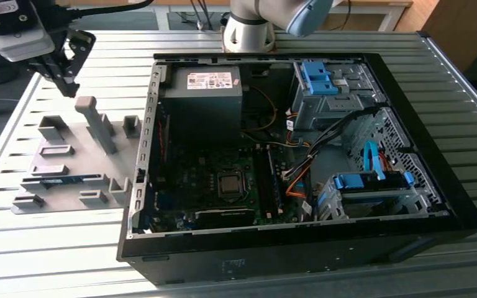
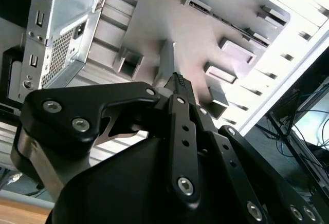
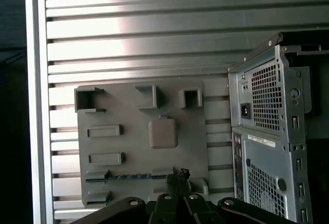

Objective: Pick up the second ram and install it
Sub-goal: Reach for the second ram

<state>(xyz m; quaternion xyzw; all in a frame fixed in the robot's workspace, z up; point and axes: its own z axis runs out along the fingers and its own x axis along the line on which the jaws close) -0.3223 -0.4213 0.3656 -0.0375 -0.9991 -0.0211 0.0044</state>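
- Your table is a slatted metal top in bright light, with floor and furniture legs beyond its far edge.
- At the exterior view's left, a grey fixture plate lies flat on the table. It carries several small block holders and a tall grey post that stands upright.
- Your tool hangs above the far end of that plate, near the top of the post but apart from it. In both wrist views the fingertips meet at a narrow point, pressed together with nothing between them.
- The second ram sits lengthwise in a long holder on the near part of the plate, well apart from the tool. The first wrist view shows it as a dark strip across the plate.
- Just right of the plate, the open computer case lies on its side. The power supply sits in its far corner, and the motherboard lies nearer the camera.
- The arm's base stands behind the case.
- Toward the exterior view's right, inside the case, are blue-latched drive cages and orange cables.
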